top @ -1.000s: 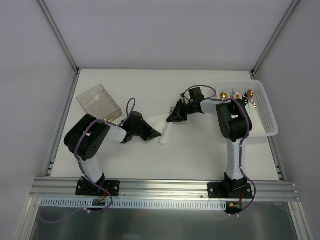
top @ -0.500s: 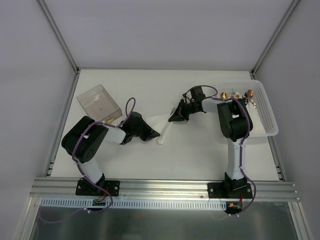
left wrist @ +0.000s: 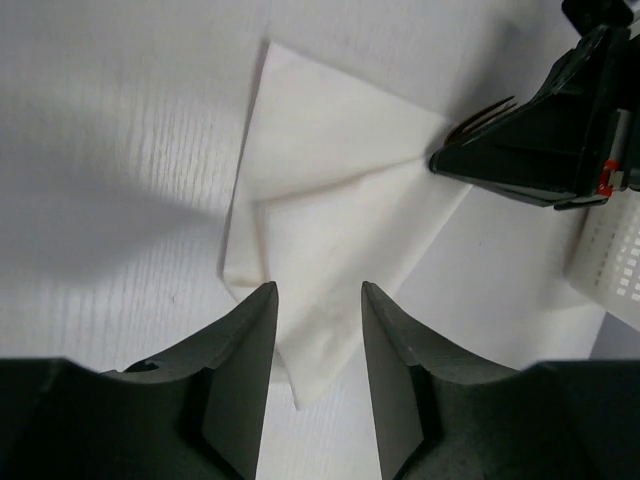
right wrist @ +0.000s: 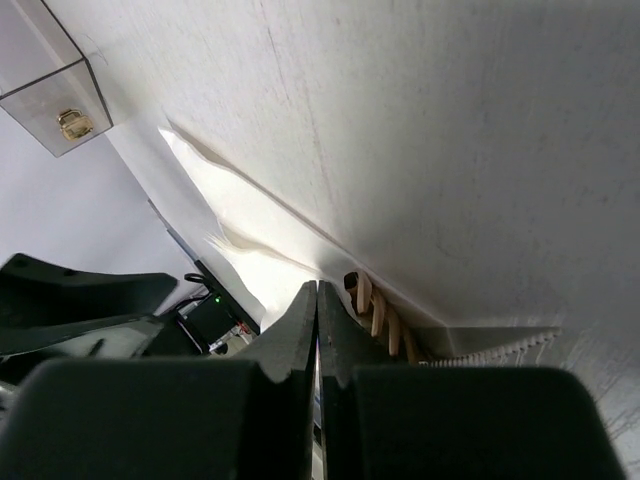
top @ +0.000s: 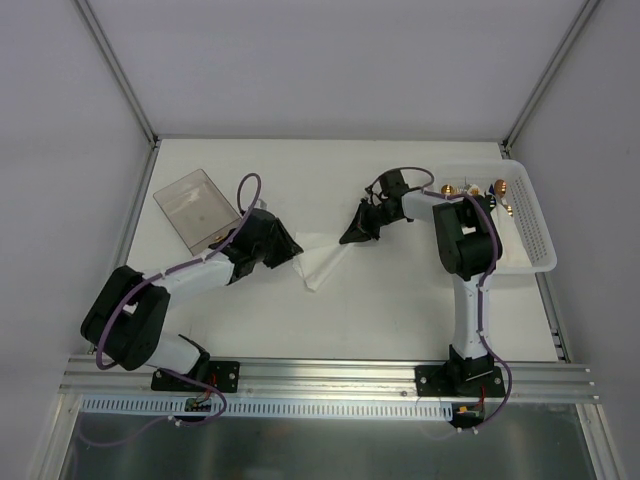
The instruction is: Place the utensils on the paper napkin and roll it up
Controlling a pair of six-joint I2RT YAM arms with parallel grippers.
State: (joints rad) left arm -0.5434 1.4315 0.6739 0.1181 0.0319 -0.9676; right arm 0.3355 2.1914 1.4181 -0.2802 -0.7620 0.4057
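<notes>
Currently, the paper napkin (top: 322,258) lies on the table (top: 400,300) between the two arms. It is loosely folded, with one layer lapped over another, and is not rolled.

Left gripper (left wrist: 318,288): released. Its fingers (left wrist: 245,340) stand apart over the near edge of the napkin, with the paper showing in the gap between them. Nothing is grasped.

Right gripper (right wrist: 317,292): clenched, jaws pressed together with no gap. Its tip rests at the far corner of the napkin. Whether the paper is pinched between the jaws cannot be told.

Fork (left wrist: 482,113): only the copper tines show, just beside the right gripper tip at that same napkin corner. The handle is hidden.

A clear plastic box (top: 195,205) sits at the far left of the table, well apart from the napkin. A white basket (top: 528,215) sits at the far right and holds copper-coloured items (top: 450,188) too small to identify.
</notes>
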